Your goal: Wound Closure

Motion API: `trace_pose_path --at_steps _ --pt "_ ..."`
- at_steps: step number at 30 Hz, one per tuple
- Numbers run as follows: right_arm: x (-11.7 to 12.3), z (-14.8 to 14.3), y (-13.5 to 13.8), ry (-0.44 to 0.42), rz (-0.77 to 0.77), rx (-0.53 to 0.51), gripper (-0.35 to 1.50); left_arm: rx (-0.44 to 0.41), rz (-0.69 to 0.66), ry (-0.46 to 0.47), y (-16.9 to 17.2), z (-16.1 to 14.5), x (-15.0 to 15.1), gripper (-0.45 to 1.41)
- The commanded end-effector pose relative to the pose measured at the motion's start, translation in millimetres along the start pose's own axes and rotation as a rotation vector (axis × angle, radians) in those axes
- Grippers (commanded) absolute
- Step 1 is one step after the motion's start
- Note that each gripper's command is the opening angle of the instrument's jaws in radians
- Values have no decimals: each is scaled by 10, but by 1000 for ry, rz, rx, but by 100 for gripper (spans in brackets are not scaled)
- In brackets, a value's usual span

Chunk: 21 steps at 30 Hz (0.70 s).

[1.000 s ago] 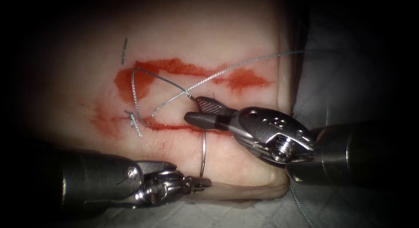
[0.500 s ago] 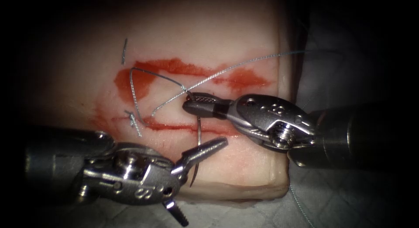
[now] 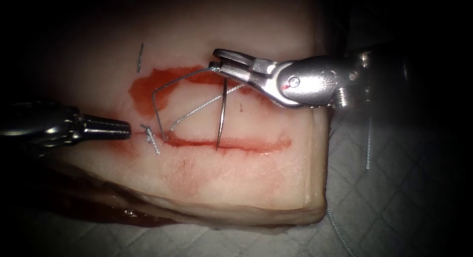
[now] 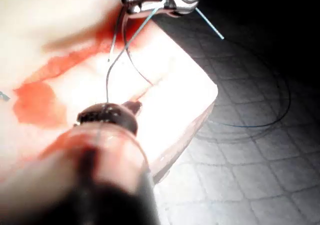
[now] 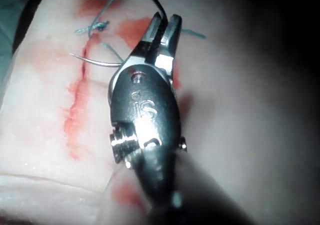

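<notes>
My right tool (image 3: 219,65) reaches in from the right over the tissue (image 3: 246,188), its jaws shut on the curved needle (image 3: 221,114) close to its thread end. From those jaws the needle hangs down, its tip at the horizontal cut (image 3: 246,144); I cannot tell whether the tip enters. The right wrist view has the same grip (image 5: 164,21), with the needle (image 5: 95,61) curving off sideways. Thread (image 3: 155,97) loops left from the needle's end and down to a knot (image 3: 149,135) at the cut's left end. My left tool (image 3: 125,130) lies shut and holds nothing, its tip just left of that knot.
A short cut end of thread (image 3: 140,57) lies on the tissue up left. Red fluid (image 3: 192,75) smears the surface above the cut. A quilted cloth (image 3: 394,188) lies under and right of the tissue, with loose thread (image 3: 368,148) trailing over it.
The left tool let go of the needle, drew back to the left and shut. The right tool rose away from the cut, carrying the needle up with it.
</notes>
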Motion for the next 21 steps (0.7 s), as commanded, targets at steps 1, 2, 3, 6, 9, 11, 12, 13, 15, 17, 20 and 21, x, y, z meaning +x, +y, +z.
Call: trace_pose_path --at_steps 1,2,3,6,9,11,12,13,15,17,20,21 --pt "5 21 -2 -28 -52 -22 -35 2 21 46 15 19 17 -45" --pt "6 23 -2 -33 -73 -26 -35 31 31 65 22 26 29 -45" --pt "7 26 1 -36 -77 -28 -35 47 -1 70 33 38 44 -45" --pt "11 29 10 -39 -85 -31 -35 89 -67 92 54 74 71 -45" --pt "11 32 14 -40 -87 -31 -35 98 -69 99 59 90 78 -45" --pt "11 37 19 -39 -89 -30 -35 114 -76 109 64 103 78 -45" --pt "11 38 21 -42 -90 -28 -35 113 -78 109 66 105 78 -45" --pt "13 42 25 -42 -93 -27 -35 103 -72 104 68 108 76 -45" --pt "17 46 31 -43 -98 -27 -35 70 -72 73 76 110 68 -45" --pt "18 47 33 -43 -100 -27 -35 66 -74 50 80 108 63 -45" --pt "19 48 33 -38 -101 -26 -35 62 -81 28 82 101 55 -45" --pt "19 48 33 -38 -101 -26 -35 45 -89 15 82 99 52 -45"
